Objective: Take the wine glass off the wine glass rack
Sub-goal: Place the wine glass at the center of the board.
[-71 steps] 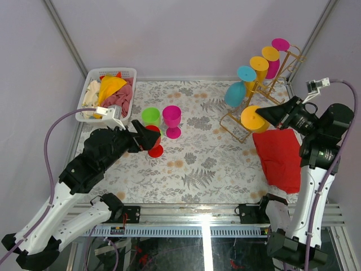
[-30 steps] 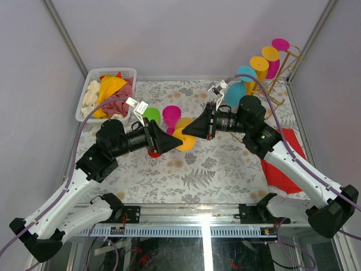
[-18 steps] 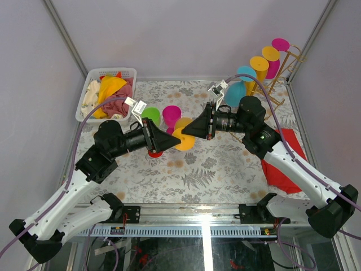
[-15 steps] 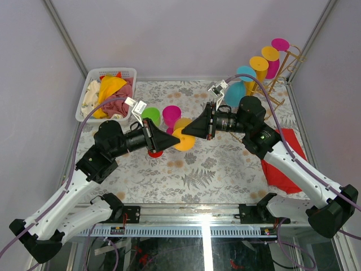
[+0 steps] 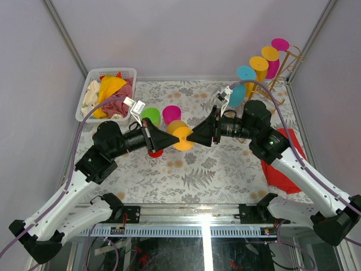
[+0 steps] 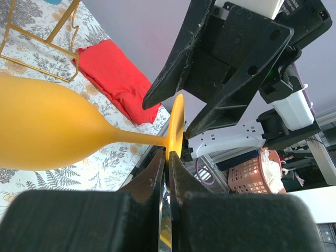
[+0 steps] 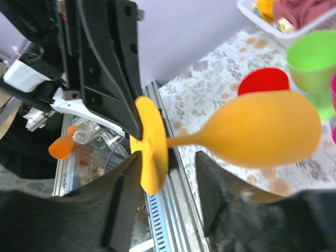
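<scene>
**A:** Who has the wine glass (image 5: 180,134)?

**B:** Your left pincer (image 6: 167,160) does. It is pinched shut on the rim of the foot (image 6: 176,126), and the glass lies on its side in the air above the tabletop (image 5: 197,169), well off the wine glass rack (image 5: 285,65). Your right pincer (image 5: 196,137) faces it nose to nose. Its fingers are spread, one on each side of the foot, and seem clear of it.

**A:** So how do I finish this well?

**B:** I'd say draw the right pincer straight back along its own line. Any sideways drift puts a finger against the foot. Keep the left one clamped and steady, because it grips only a thin edge and the bowl (image 6: 47,128) hangs out to one side, so a quick swing could lever it loose. Then turn the foot downward slowly before lowering it.

**A:** What's in the way?

**B:** A red glass (image 5: 154,151) sits right under the left pincer, mostly hidden by it. A green glass (image 5: 150,116) and a magenta glass (image 5: 171,114) stand just beyond it, close to the bowl. Pick a bare patch on the near side of them. The white basket (image 5: 93,79) sits further off past the left arm. The red cloth (image 5: 285,155) lies behind the right pincer, under its arm. More glasses hang on the rack, well behind that.
</scene>
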You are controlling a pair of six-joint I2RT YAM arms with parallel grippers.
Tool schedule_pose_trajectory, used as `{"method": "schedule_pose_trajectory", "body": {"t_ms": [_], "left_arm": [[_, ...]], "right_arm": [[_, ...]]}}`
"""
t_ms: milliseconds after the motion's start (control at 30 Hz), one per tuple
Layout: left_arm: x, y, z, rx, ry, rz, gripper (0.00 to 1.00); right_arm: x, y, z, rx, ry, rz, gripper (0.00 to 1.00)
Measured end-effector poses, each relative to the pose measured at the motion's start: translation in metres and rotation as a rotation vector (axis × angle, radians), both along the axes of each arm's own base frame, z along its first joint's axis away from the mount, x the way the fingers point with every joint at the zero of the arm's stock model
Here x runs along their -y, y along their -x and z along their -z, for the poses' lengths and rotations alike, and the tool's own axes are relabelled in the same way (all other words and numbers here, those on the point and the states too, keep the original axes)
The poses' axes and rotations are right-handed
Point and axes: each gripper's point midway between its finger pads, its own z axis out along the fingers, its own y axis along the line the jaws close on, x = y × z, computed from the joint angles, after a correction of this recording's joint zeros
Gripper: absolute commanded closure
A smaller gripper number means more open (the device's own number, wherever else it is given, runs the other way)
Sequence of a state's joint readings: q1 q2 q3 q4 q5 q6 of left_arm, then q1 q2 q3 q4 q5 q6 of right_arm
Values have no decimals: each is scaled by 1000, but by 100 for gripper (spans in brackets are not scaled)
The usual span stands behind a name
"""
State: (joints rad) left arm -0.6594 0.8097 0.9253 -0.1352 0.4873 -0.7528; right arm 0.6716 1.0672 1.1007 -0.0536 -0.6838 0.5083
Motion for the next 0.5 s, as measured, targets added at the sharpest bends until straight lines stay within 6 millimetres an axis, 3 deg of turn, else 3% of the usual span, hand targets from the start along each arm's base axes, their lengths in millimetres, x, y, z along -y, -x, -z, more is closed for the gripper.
{"method": "schedule_pose_trajectory", "body": {"t_ms": [100, 333, 500], "left_arm": [[-1, 1, -2, 6, 5, 0, 100], [-2, 3, -4, 13, 10, 0, 100], [-3, 3, -6, 18, 14, 0, 100]], "right_arm": [[11, 3, 2, 11, 29, 45, 35], [15, 25, -25, 58, -65, -27, 33], [-2, 14, -4, -40, -33, -70, 40]]}}
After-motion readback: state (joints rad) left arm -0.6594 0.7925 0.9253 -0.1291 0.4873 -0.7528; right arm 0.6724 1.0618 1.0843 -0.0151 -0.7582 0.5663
